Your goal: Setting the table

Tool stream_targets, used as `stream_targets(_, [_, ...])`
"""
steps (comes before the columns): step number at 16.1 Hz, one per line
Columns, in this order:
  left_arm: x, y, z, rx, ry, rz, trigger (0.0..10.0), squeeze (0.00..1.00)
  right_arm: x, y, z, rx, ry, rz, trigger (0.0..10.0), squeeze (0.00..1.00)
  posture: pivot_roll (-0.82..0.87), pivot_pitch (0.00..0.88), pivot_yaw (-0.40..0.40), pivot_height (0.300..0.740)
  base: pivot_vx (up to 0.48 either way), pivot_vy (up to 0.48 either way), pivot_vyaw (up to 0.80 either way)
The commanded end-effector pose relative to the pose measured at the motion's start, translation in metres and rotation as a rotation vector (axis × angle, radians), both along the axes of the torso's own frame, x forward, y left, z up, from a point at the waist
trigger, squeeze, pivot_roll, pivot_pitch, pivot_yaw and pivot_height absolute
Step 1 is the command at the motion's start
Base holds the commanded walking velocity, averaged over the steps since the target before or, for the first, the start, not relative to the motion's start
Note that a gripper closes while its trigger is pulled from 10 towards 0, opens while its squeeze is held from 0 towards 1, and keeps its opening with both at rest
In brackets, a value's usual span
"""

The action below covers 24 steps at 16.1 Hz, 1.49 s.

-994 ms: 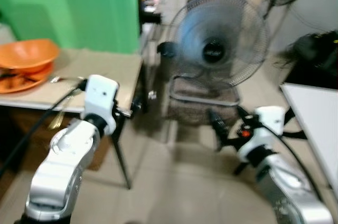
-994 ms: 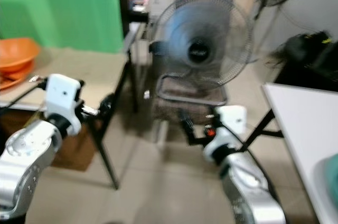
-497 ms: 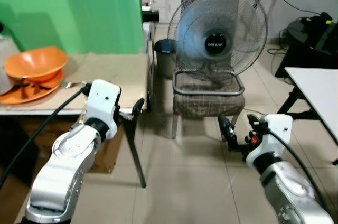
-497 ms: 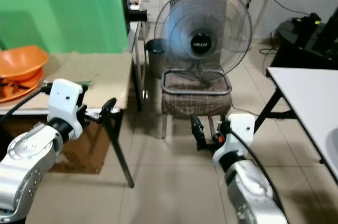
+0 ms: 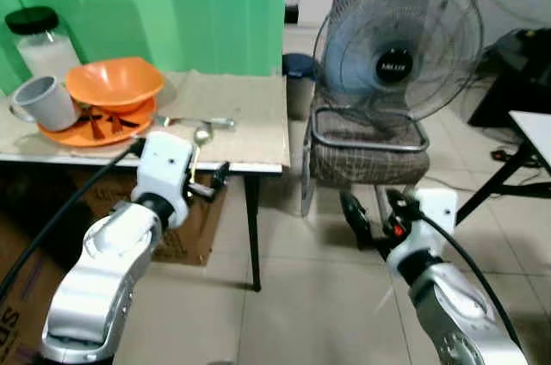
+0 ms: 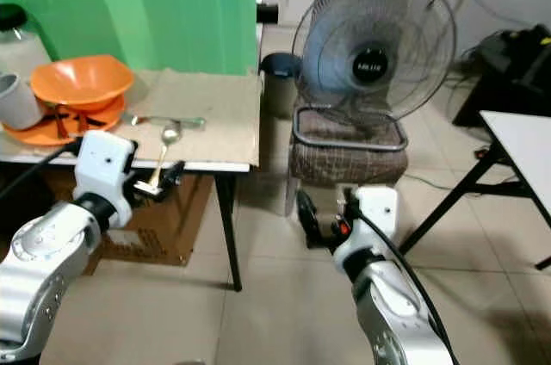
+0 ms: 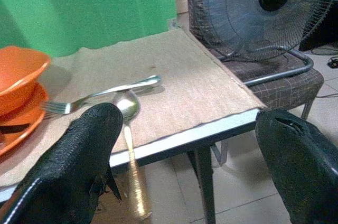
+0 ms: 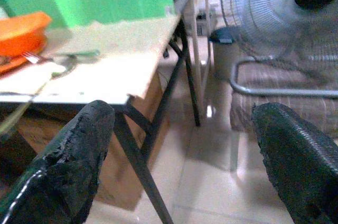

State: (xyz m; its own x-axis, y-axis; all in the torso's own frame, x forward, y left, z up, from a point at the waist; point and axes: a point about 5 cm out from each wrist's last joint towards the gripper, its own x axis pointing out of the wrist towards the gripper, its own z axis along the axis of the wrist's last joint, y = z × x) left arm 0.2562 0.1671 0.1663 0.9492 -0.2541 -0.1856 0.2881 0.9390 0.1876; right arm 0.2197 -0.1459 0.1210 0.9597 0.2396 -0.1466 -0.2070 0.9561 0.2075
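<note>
A brown mat [image 5: 237, 111] covers the near table. On it stand an orange bowl [image 5: 114, 83] on an orange plate [image 5: 65, 134] and a grey mug [image 5: 41, 102]. A fork [image 5: 196, 121] and a spoon [image 5: 201, 134] lie beside them, and the spoon's handle sticks out over the table's front edge. My left gripper [image 5: 207, 184] is open just in front of that edge, with the spoon's handle [image 7: 133, 182] between its fingers [image 7: 90, 150] but apart from them. My right gripper [image 5: 372, 212] is open and empty, high over the floor in front of the chair.
A standing fan [image 5: 392, 46] rests on a checked chair [image 5: 370, 145] right of the table. A cardboard box [image 5: 200, 227] sits under the table, and a jar with a black lid [image 5: 41, 38] at its back left. A white table's corner [image 5: 534, 128] shows at far right.
The whole view has swung left, bringing the mug, jar, fork and spoon into sight. My left gripper now sits at the table's front edge by the spoon's handle.
</note>
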Motion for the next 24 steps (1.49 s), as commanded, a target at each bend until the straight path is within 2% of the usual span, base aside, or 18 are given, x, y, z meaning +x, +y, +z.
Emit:
stream_targets(1, [0.003,-0.003,0.002,0.007,-0.012,-0.003,10.0,0.00,0.000,-0.007,-0.002,-0.010,0.002,-0.030,10.0,0.00,0.09,0.000,-0.001,0.740,0.000,0.000,0.00])
stream_targets(4, [0.010,-0.005,0.000,0.029,0.003,0.000,10.0,0.00,0.003,-0.005,-0.005,0.007,0.003,-0.040,10.0,0.00,0.09,0.000,0.015,0.740,0.000,0.000,0.00])
stream_targets(9, [0.016,-0.006,-0.002,-0.010,0.010,-0.003,10.0,0.00,0.002,-0.007,-0.003,0.002,-0.010,-0.044,10.0,0.00,0.06,0.000,0.023,0.740,0.000,0.000,0.00])
stream_targets(13, [0.017,-0.009,-0.003,-0.030,0.007,0.001,10.0,0.00,0.007,-0.009,0.001,-0.021,-0.029,-0.034,10.0,0.00,0.06,0.000,0.012,0.740,0.322,0.000,0.00])
stream_targets(21, [0.015,-0.006,-0.004,-0.021,0.006,0.003,10.0,0.00,0.007,-0.007,0.000,-0.031,-0.024,-0.011,10.0,0.00,0.06,0.000,0.002,0.740,0.380,0.000,0.00])
stream_targets(24, [0.015,-0.004,-0.004,-0.012,0.003,0.004,10.0,0.00,0.008,-0.005,0.000,-0.095,-0.033,0.026,10.0,0.00,0.06,0.000,0.002,0.740,0.385,0.000,0.00])
